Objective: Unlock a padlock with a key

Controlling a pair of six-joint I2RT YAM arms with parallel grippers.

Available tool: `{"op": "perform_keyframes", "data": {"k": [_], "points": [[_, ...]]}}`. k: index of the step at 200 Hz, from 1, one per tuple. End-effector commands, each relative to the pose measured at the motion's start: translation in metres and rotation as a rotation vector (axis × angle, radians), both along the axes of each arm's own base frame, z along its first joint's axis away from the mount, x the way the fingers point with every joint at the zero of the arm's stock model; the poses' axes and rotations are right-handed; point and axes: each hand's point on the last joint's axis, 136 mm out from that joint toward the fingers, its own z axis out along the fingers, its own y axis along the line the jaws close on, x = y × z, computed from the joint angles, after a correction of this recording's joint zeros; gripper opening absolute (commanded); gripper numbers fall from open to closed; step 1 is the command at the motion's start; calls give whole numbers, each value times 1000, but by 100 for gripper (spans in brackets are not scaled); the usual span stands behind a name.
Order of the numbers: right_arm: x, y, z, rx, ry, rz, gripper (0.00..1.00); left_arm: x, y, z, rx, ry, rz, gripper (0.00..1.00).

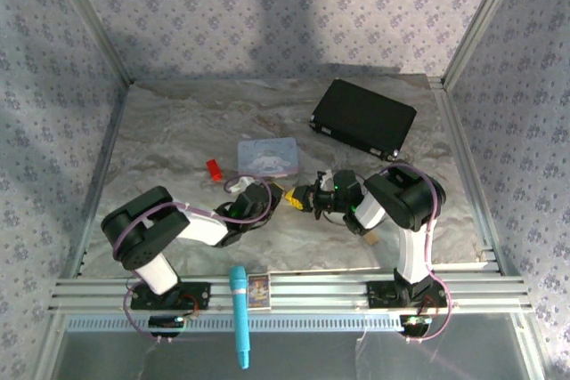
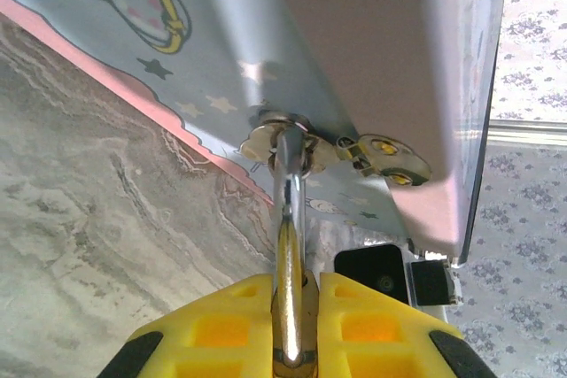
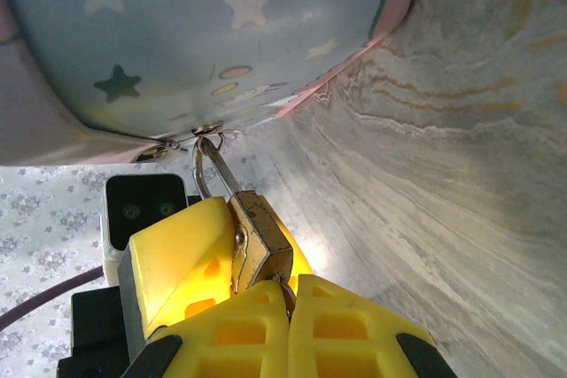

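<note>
The brass padlock [image 3: 262,238] hangs by its thin shackle [image 3: 209,168] from the clasp of the pale blue tin [image 3: 221,33]. My left gripper [image 2: 297,303] is shut on the padlock's body [image 2: 295,298], seen edge-on between its yellow fingers [image 2: 221,329]. My right gripper [image 3: 290,288] meets the padlock's bottom end and is shut on the key [image 3: 286,295], a thin metal sliver that barely shows between the pads. From above, both grippers face each other just in front of the tin [image 1: 267,156], with the padlock [image 1: 292,198] between them.
A small red piece [image 1: 214,169] lies left of the tin. A black case [image 1: 363,118] sits at the back right. A teal tool [image 1: 240,313] and a small card [image 1: 258,290] rest on the front rail. Patterned walls enclose the marbled table [image 1: 178,131].
</note>
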Motion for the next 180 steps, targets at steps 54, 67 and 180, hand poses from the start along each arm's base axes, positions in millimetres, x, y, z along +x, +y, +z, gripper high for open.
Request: {"op": "perform_keyframes", "data": {"k": [54,67,180], "points": [[24,-2,15,-29,-103,-102,1,-18,-50,37,-186,5,-161,0],[24,0,12,-30,-95,-96,13,-17,-49,38,-177,7,-158,0],[-11,-47,-6,-478,-309,-1,42,-17,-4,7,70,119,-75,0]]}}
